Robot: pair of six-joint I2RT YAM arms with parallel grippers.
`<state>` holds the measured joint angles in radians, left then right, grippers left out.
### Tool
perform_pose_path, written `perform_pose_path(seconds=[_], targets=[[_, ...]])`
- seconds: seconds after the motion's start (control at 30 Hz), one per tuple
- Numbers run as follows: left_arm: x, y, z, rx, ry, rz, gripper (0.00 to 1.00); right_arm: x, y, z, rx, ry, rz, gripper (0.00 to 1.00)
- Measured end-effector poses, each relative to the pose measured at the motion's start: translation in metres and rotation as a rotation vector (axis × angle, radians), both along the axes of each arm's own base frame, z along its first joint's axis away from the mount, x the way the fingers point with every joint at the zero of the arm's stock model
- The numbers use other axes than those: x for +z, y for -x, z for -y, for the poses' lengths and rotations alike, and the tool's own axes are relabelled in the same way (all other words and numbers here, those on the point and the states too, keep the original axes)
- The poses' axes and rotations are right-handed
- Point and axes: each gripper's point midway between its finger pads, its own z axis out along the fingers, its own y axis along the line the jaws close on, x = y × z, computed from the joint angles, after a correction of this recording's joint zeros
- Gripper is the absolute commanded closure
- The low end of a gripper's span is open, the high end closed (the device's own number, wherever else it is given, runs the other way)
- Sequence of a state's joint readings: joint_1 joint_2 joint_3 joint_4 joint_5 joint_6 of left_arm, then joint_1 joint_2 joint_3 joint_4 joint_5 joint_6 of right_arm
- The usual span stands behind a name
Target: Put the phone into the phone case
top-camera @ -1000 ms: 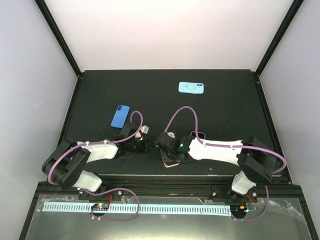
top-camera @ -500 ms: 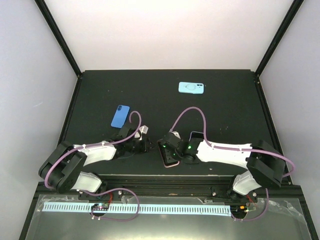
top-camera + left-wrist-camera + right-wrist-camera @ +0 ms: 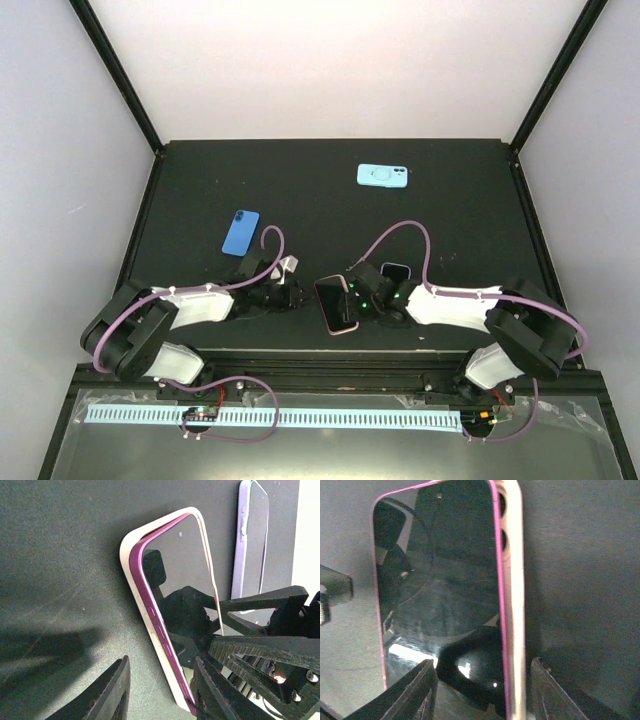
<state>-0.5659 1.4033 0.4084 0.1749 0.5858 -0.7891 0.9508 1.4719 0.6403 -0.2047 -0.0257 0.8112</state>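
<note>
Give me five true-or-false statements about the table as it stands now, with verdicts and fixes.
1. The magenta phone, sitting in a cream case, lies between the left gripper and the right gripper. True.
2. The light blue case and the darker blue item lie farther back, with neither gripper touching them. True.
3. The light blue case lies to the left of the darker blue item. False: it lies to its right and farther back.
4. The magenta phone sits flush in the cream case. False: along one long side its magenta edge stands exposed above the case.
5. Both grippers are clamped shut. False: the jaws of both stand apart.
</note>
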Motion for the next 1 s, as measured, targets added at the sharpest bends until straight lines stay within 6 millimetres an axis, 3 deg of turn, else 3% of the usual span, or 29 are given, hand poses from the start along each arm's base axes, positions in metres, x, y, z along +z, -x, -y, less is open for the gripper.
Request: perform_pose_path(seconds=[0.37, 0.73, 1.0], targets=[[-0.006, 0.005, 0.001, -0.016, -0.007, -0.013, 0.82, 0.004, 0.004, -0.034, 0.070, -0.160, -0.033, 0.52], [-0.014, 0.005, 0.001, -0.025, -0.021, -0.011, 0.93, 0.001, -0.003, -0.030, 0.007, -0.210, -0.046, 0.57], [-0.014, 0.001, 0.005, -0.032, -0.021, 0.015, 0.94, 0.002, -0.006, -0.030, -0.009, -0.262, -0.030, 0.57]])
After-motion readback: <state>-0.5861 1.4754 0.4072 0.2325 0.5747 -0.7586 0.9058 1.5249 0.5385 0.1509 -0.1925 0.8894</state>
